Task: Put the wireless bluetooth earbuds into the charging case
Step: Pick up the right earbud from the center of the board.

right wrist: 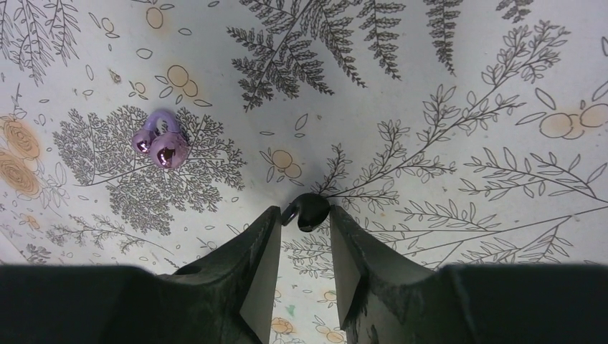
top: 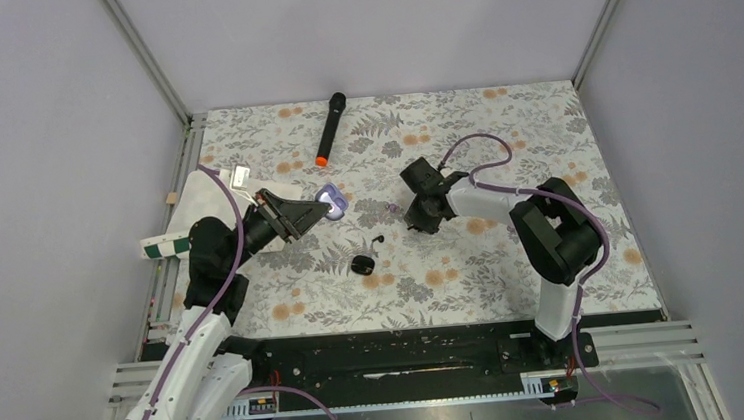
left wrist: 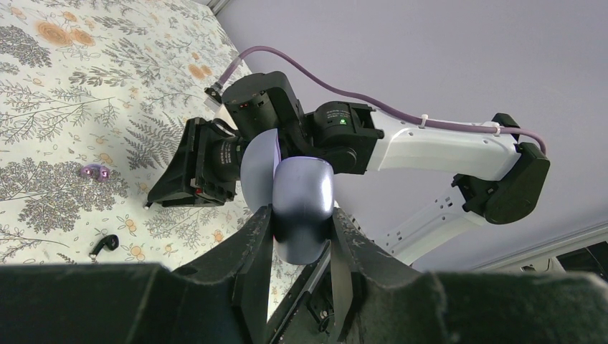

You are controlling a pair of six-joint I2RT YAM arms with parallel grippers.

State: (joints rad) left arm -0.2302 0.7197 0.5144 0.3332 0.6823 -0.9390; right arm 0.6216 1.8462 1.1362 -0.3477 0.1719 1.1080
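Evidently the left gripper (left wrist: 301, 218) is clenched on a glossy lavender pebble-shaped case (left wrist: 305, 190), lid open and tilted toward its partner, seemingly to receive something. The right gripper (right wrist: 305, 213) is closing on one tiny black stemmed earbud (right wrist: 310, 209) low over the floral tablecloth (right wrist: 430, 107). At its seven o'clock lie the second black earbud (top: 377, 240) and the small glossy black charging case (top: 362, 264).

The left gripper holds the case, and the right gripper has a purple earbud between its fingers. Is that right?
Almost. The earbud between the right gripper fingers is black, not purple, as the right wrist view shows. The only purple thing there is a small trinket lying on the table, apart from the fingers. The left gripper does hold the case.
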